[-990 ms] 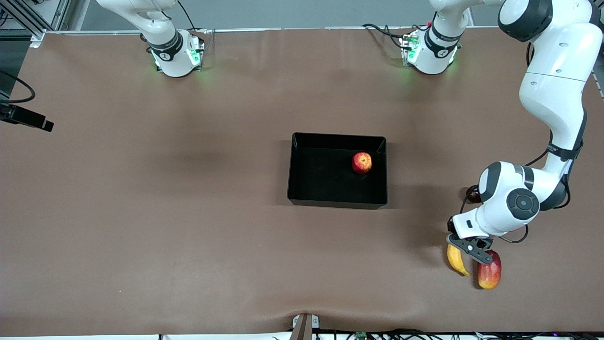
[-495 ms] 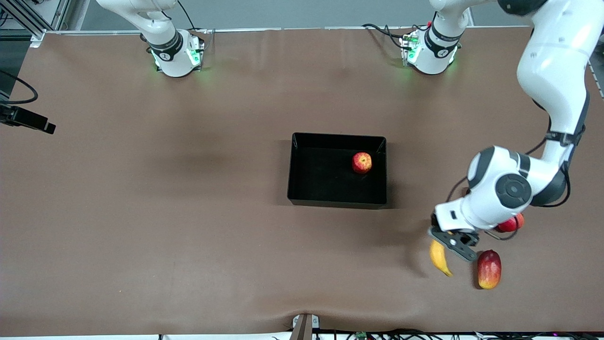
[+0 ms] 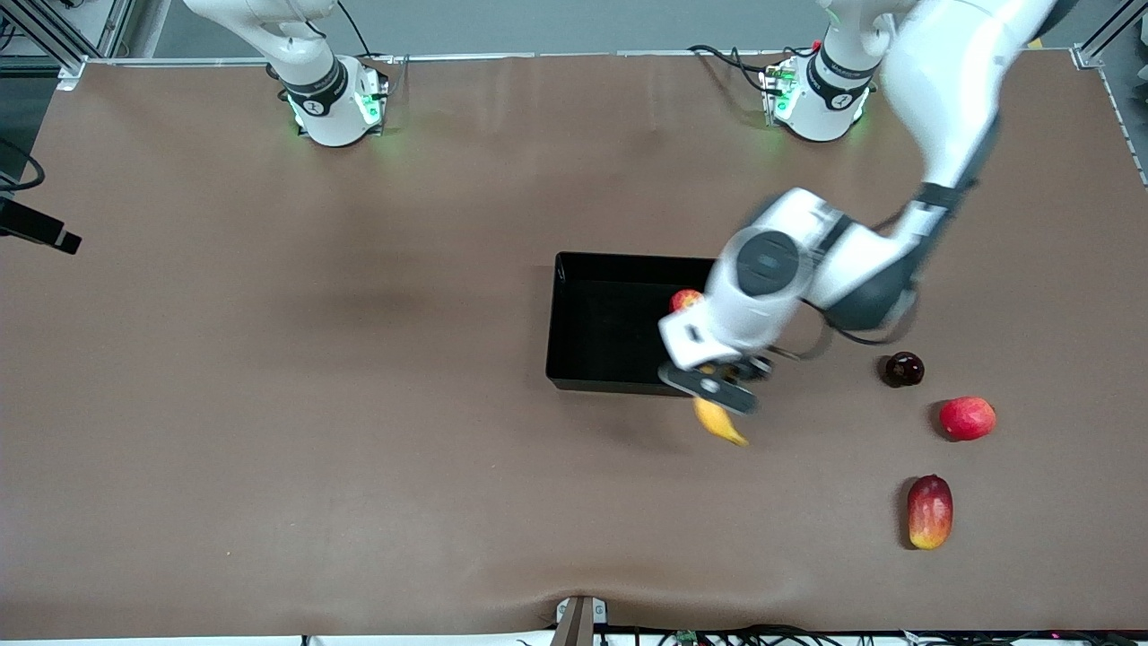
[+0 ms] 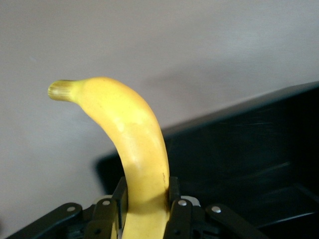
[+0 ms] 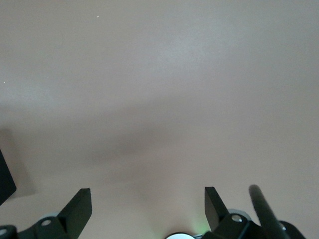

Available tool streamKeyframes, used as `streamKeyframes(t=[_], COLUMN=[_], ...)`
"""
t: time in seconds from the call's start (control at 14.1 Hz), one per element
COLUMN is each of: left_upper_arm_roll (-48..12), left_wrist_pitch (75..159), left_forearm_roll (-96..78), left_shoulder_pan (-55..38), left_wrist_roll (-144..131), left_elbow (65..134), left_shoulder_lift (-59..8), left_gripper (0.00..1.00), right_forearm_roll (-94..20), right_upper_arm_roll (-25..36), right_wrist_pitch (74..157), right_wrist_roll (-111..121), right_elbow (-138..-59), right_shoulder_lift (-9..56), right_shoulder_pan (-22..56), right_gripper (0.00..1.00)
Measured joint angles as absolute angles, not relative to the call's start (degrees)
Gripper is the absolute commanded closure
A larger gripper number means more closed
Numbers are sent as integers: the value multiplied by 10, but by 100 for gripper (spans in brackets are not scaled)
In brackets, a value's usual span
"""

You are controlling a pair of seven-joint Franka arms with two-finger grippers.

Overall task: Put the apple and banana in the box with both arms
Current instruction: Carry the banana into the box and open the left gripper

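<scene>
The yellow banana (image 3: 719, 422) hangs in the air with my left gripper (image 3: 717, 388) shut on its lower part. It is over the table just outside the near wall of the black box (image 3: 583, 269), at the corner toward the left arm's end. In the left wrist view the banana (image 4: 134, 139) curves up from between the fingers (image 4: 174, 199), with the box (image 4: 239, 149) below. The red apple (image 3: 686, 299) lies in the box, mostly hidden by my left wrist. My right gripper (image 5: 148, 199) waits open over bare table, holding nothing.
Three other fruits lie toward the left arm's end: a dark maroon one (image 3: 903, 369), a pinkish-red round one (image 3: 967, 418), and an oblong red-and-yellow one (image 3: 929, 511) nearest the front camera. My black right gripper (image 3: 36, 229) juts in at the right arm's end.
My left arm has lifted the banana from beside the oblong fruit and swung it toward the box. The round red fruit and the maroon fruit are now uncovered. The apple has not moved.
</scene>
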State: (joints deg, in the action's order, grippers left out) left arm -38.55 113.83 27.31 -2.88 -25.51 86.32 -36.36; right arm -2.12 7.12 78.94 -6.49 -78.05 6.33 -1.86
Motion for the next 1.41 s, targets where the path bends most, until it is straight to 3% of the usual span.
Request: streamKeyframes(t=[0.42,1.06,1.2,1.34,1.41], left_upper_arm_roll=[-381,-369,-363,-357,-356], left_wrist_pitch=[1187,1248,1249,1251,1254], left_forearm_roll=[273,322,323,323,323], left_shoulder_pan=[-144,-159,-159,-159,-159], left_wrist_roll=[-453,-465,-465,-467,-475], left_elbow=[871,877,878,879,878], left_shoulder_lift=[-391,-467,-484,-496,-498], left_gripper=[100,100,74,0,0], right_forearm_roll=[-22,-18,-18,-18,-18], right_upper_arm_roll=[69,57,58,59,59], right_wrist_pitch=[826,831,835,835,834], right_wrist_roll=[-64,-42,12,32,35], right_elbow=[-840,-840,-840,-840,-841], right_shoulder_lift=[19,17,16,16,16], right_shoulder_pan=[-20,-18,-19,-19,-19], right_gripper=[0,0,0,0,0])
